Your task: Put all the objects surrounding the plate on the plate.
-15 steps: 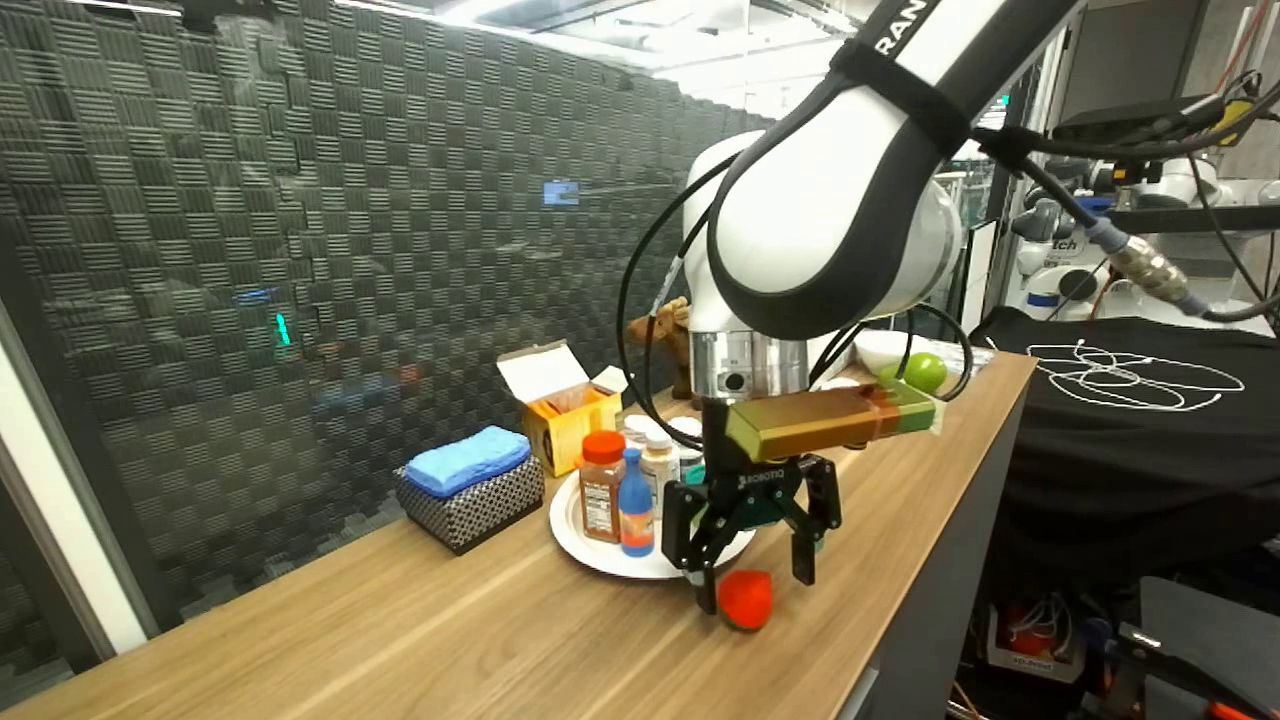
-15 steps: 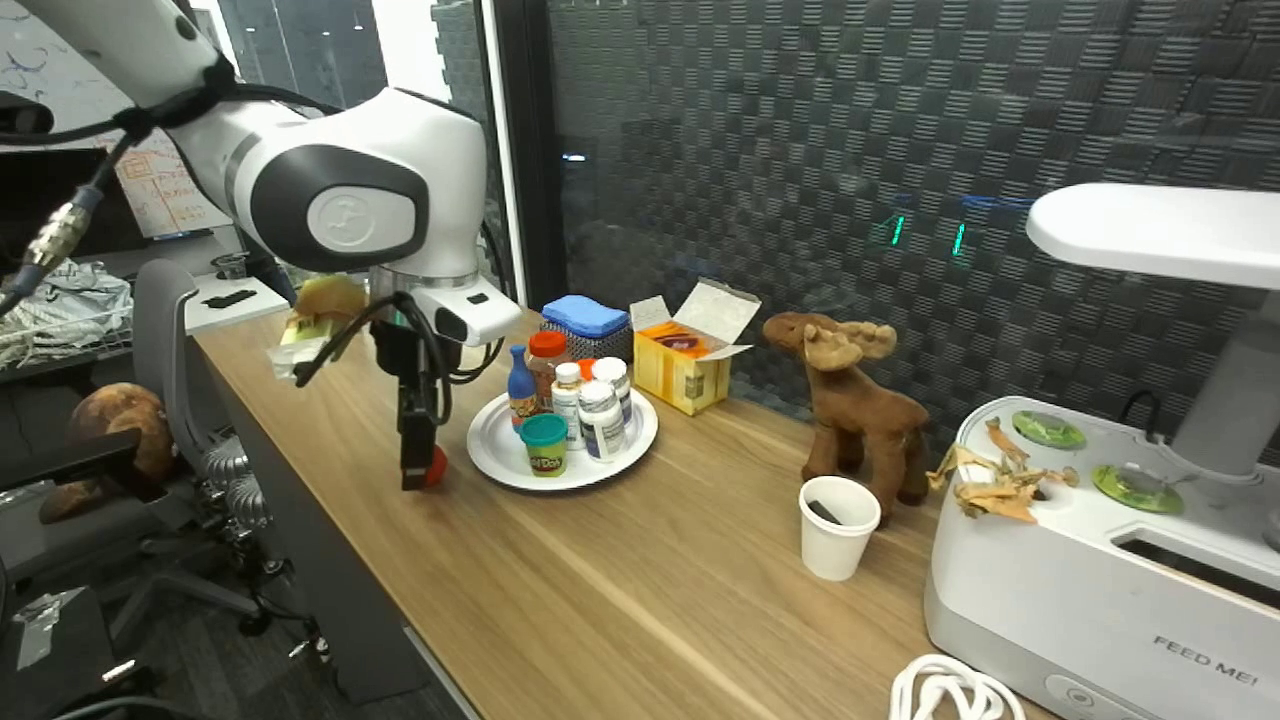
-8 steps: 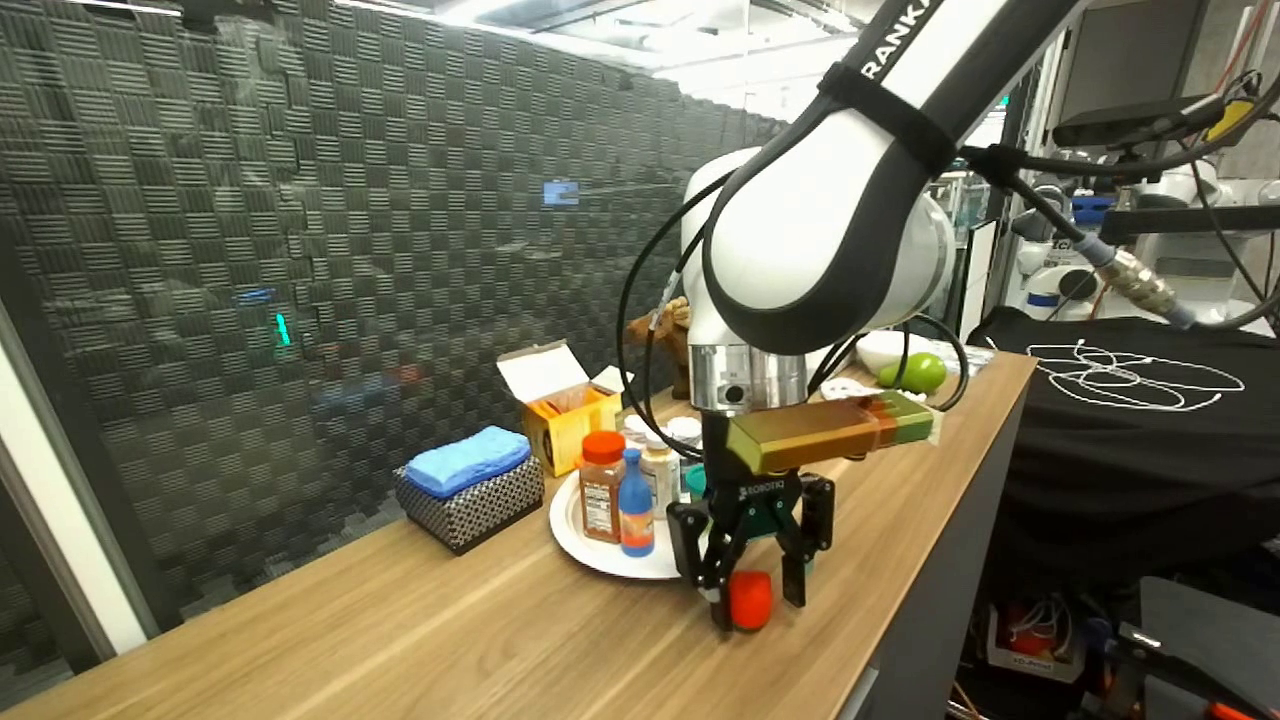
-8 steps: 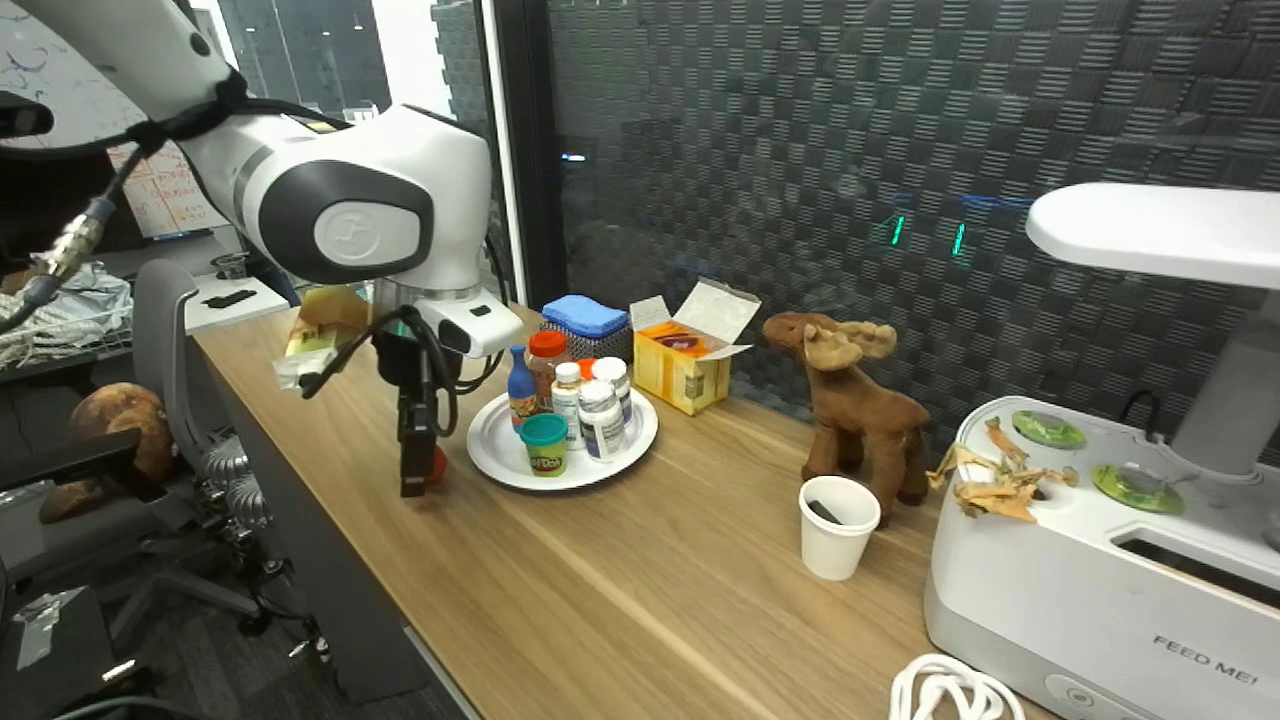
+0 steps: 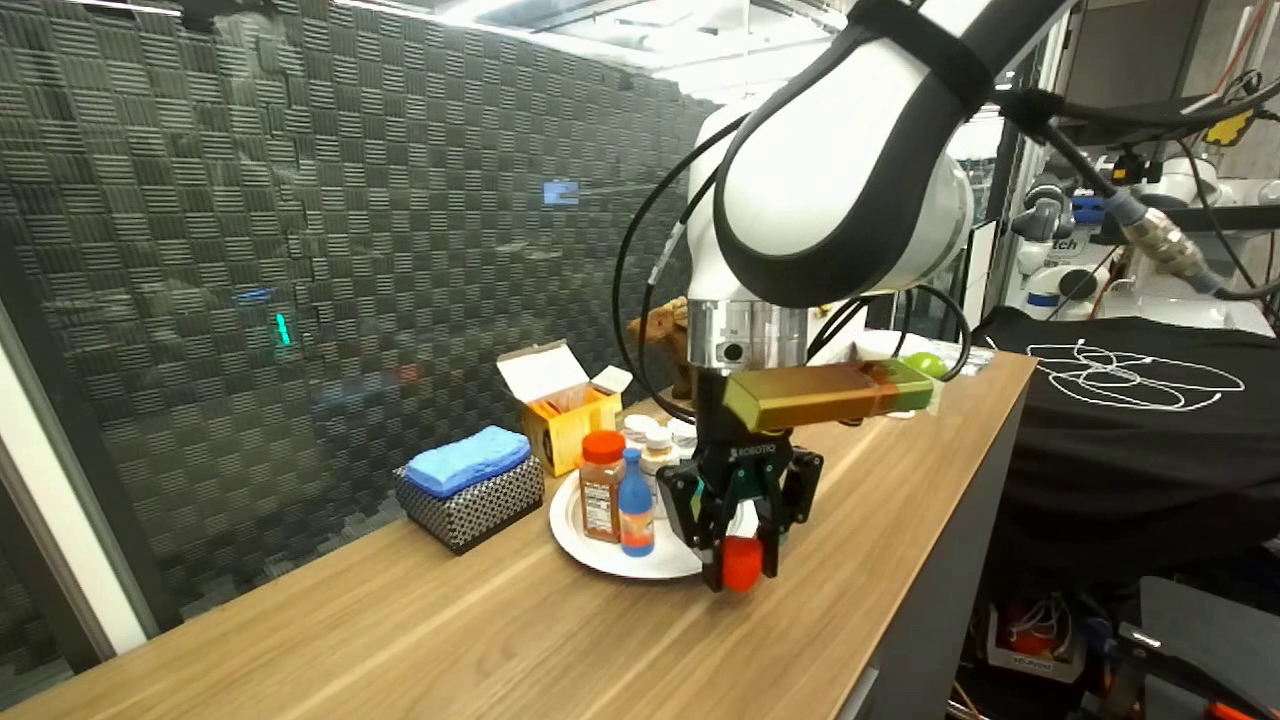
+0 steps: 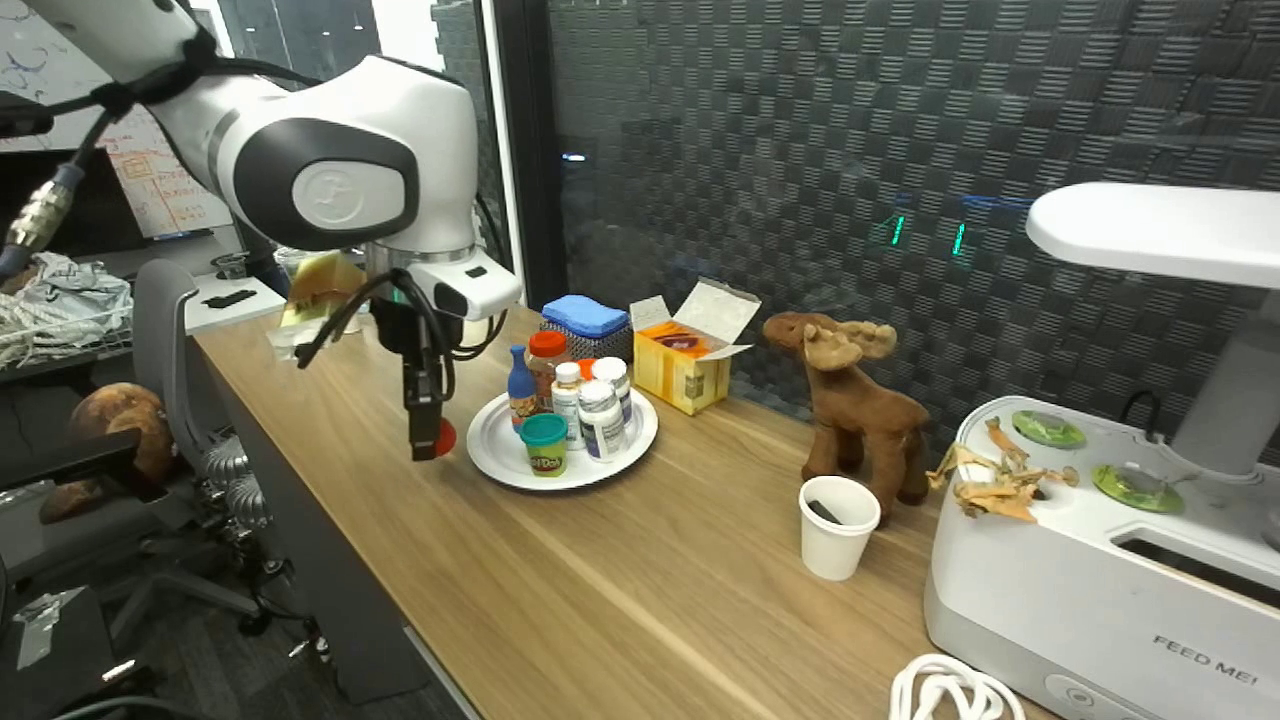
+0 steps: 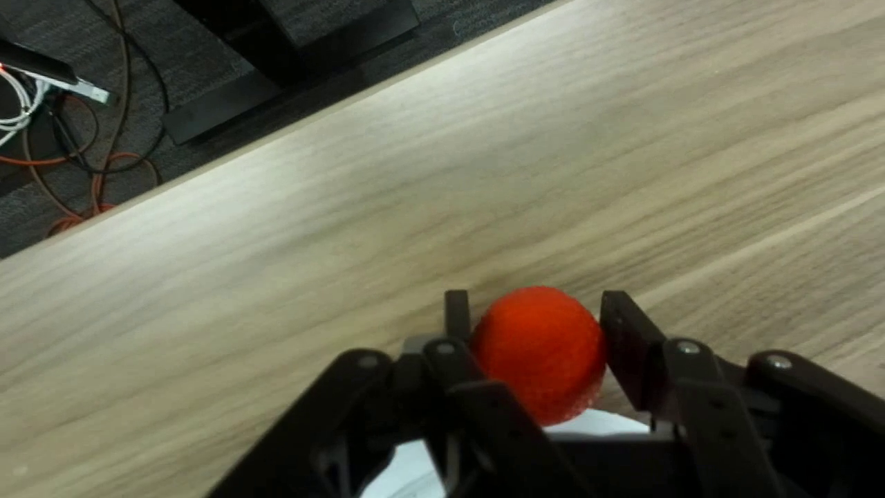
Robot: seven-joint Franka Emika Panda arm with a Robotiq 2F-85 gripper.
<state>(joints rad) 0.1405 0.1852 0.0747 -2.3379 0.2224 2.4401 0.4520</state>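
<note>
My gripper [image 7: 536,304] is shut on the small red ball [image 7: 539,353], a finger on each side of it. In an exterior view the ball [image 5: 742,563] hangs just above the table, near the plate's edge. The white plate [image 6: 493,455] holds several objects standing upright: a brown spice jar [image 5: 602,495] with an orange lid, a blue bottle [image 5: 636,510], white pill bottles [image 6: 602,425] and a teal-lidded jar [image 6: 545,447]. Behind the bottles an orange lid [image 6: 587,370] shows only partly. A strip of the plate [image 7: 408,474] appears below the fingers in the wrist view.
Behind the plate stand an opened yellow box [image 6: 685,365] and a patterned box [image 5: 475,505] topped by a blue cloth [image 5: 468,460]. Farther along are a plush moose [image 6: 860,410], a paper cup [image 6: 835,535] and a white appliance [image 6: 1090,580]. The table's front edge [image 7: 290,131] runs close by.
The fingers have come together around the red ball. Ball and gripper have risen off the table and shifted slightly toward the plate. Things on the plate have not moved.
</note>
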